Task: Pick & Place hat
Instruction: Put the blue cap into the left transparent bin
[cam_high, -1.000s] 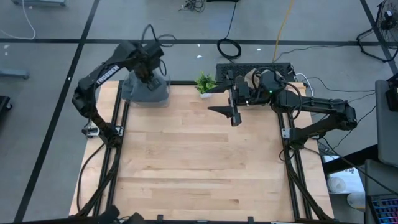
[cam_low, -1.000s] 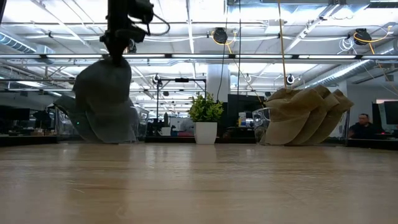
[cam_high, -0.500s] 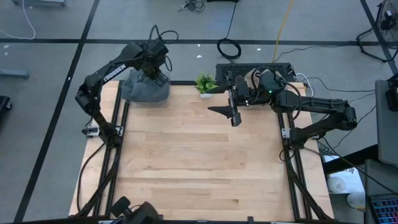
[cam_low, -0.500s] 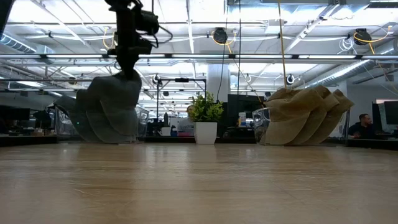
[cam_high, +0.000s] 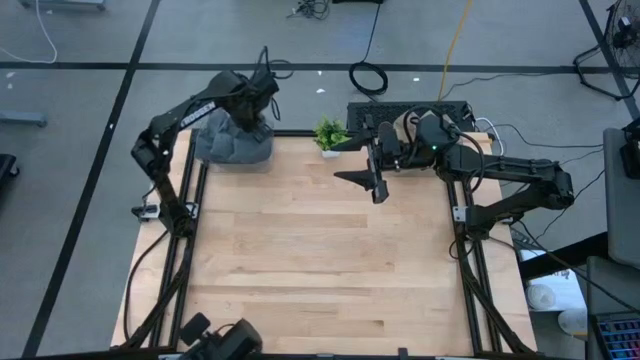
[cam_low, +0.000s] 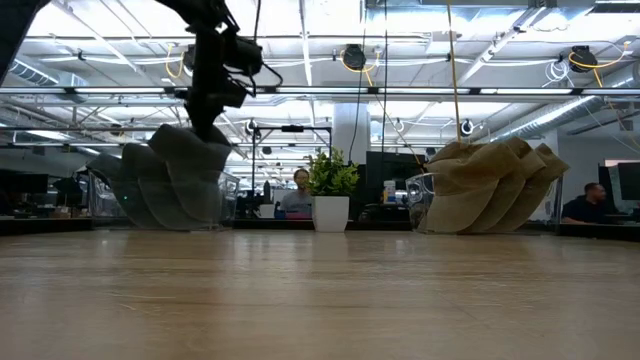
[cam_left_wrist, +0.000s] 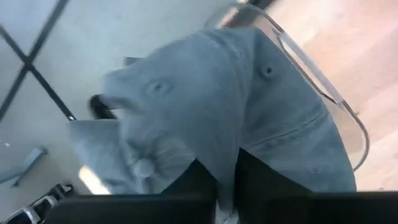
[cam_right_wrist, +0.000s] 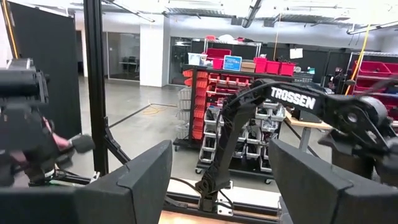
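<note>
1. A wooden worktop (cam_high: 320, 250) is seen from above, with a dark robot arm at each of its far corners.
2. The left gripper (cam_high: 262, 112) is at the far left corner, directly over a pile of grey hats (cam_high: 232, 142).
3. In the left wrist view its two dark fingers (cam_left_wrist: 255, 180) stand close together with a fold of the top grey hat (cam_left_wrist: 249, 112) running down between them. The jaws are narrow and pinch that fold of cloth.
4. In the low view the top grey hat (cam_low: 185, 150) lies on the pile just below the left gripper (cam_low: 205, 115), with its crown rising to a peak at the jaws.
5. The pile sits in a clear holder (cam_left_wrist: 323, 81) at the worktop's edge. The stacked hats fan out sideways along the far edge, with their crowns up.
6. The right gripper (cam_high: 377, 190) hangs above the worktop near the far right corner, well apart from the grey hats. Its jaws stand wide with nothing between them.
7. A pile of tan hats (cam_low: 490, 185) sits at the far right corner.
8. A small potted plant (cam_high: 328, 133) stands at the far edge between the two piles.
</note>
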